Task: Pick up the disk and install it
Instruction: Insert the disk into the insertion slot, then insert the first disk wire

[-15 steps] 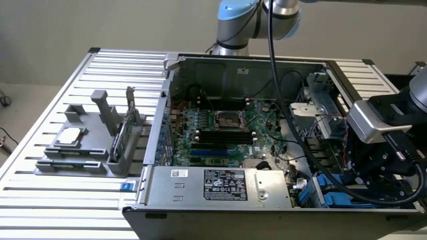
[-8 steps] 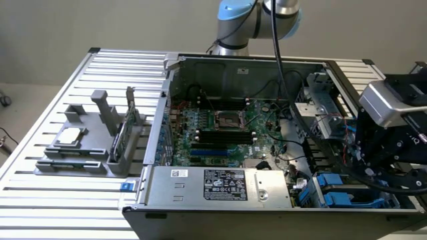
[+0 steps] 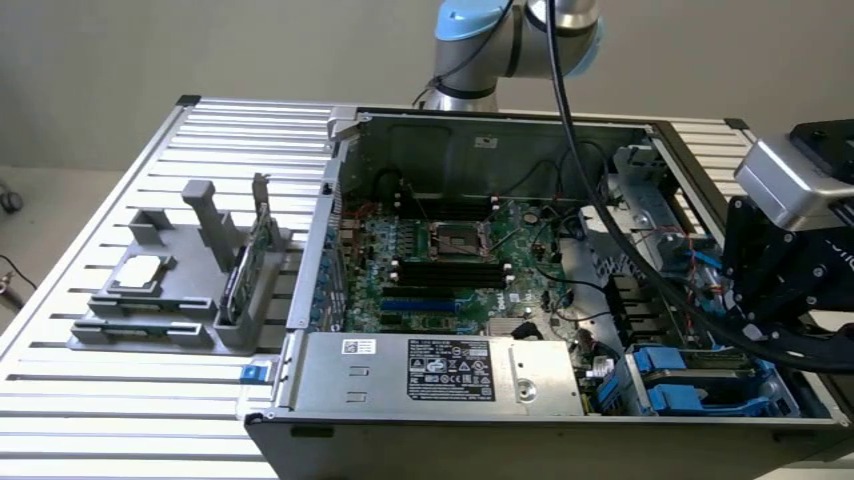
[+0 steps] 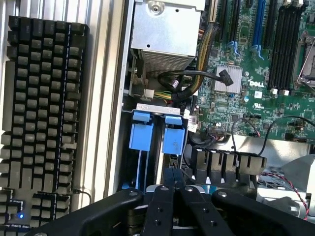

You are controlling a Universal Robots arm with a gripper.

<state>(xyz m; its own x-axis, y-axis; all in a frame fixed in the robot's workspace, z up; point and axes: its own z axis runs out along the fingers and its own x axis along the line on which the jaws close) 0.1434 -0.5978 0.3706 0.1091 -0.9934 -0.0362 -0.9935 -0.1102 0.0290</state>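
The claw (image 4: 173, 178) is shut on nothing, fingers pressed together, poised above the open computer case (image 3: 481, 140). Just beyond it, the disk (image 4: 174, 137) in its blue frame looks already slotted beside a second blue frame (image 4: 141, 129). Little seems left to do.

Exterior view: looks down from high, far off. Wrist view: looks down close, from just behind the gripper (image 4: 174, 173). Shared: blue bays (image 4: 140, 130) below it.
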